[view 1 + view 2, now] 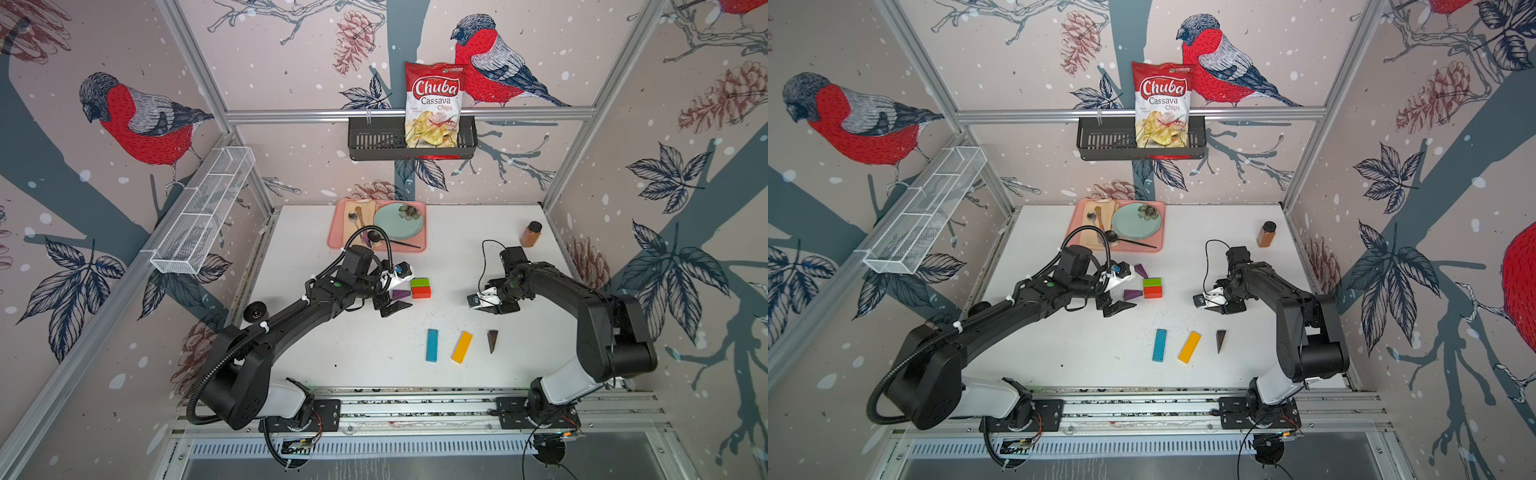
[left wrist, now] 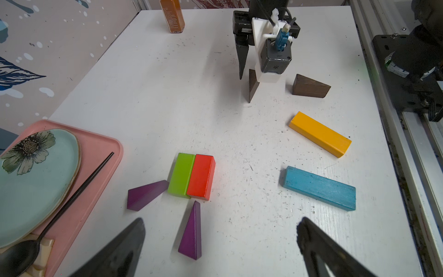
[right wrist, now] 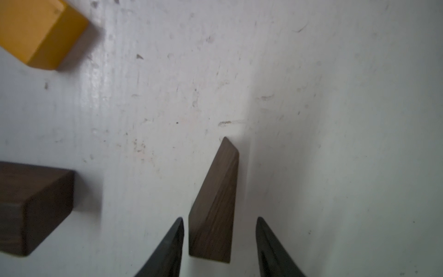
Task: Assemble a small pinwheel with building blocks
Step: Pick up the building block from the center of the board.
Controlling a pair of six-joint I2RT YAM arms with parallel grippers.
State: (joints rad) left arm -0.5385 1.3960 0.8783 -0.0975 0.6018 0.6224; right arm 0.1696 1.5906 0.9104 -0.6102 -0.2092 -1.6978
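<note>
Currently we see the left gripper [image 2: 221, 223] wide open and empty, its 2 fingers [image 2: 124, 242] held near the part-built pinwheel [image 1: 420, 287] at the middle of the white table [image 2: 167, 96]. So far that pinwheel has 4 pieces. A green brick [image 2: 181, 175] and a red brick [image 2: 200, 177] lie side by side, touching along their long faces to form a square. 1 purple wedge [image 2: 146, 194] touches a corner of the green brick with its thin end. The other purple wedge [image 2: 191, 235] points its tip at the seam between the 2 bricks, just beside them; we cannot tell whether it touches. Well apart from this, toward the robot's right, the right gripper [image 3: 219, 219] is down at the table with its jaws apart around the thick end of a brown wedge [image 3: 215, 203]. A gap shows on each side, narrower on 1 of them, so the wedge is straddled but not clamped. The other brown wedge [image 2: 309, 88], a yellow bar [image 2: 320, 134] and a blue bar [image 2: 318, 188] lie loose in a row nearer the arm bases, none touching another. At the far edge sits a pink tray [image 2: 96, 153] carrying a pale green plate [image 2: 36, 179], and an amber bottle [image 1: 530, 234] stands near the far right corner.
</note>
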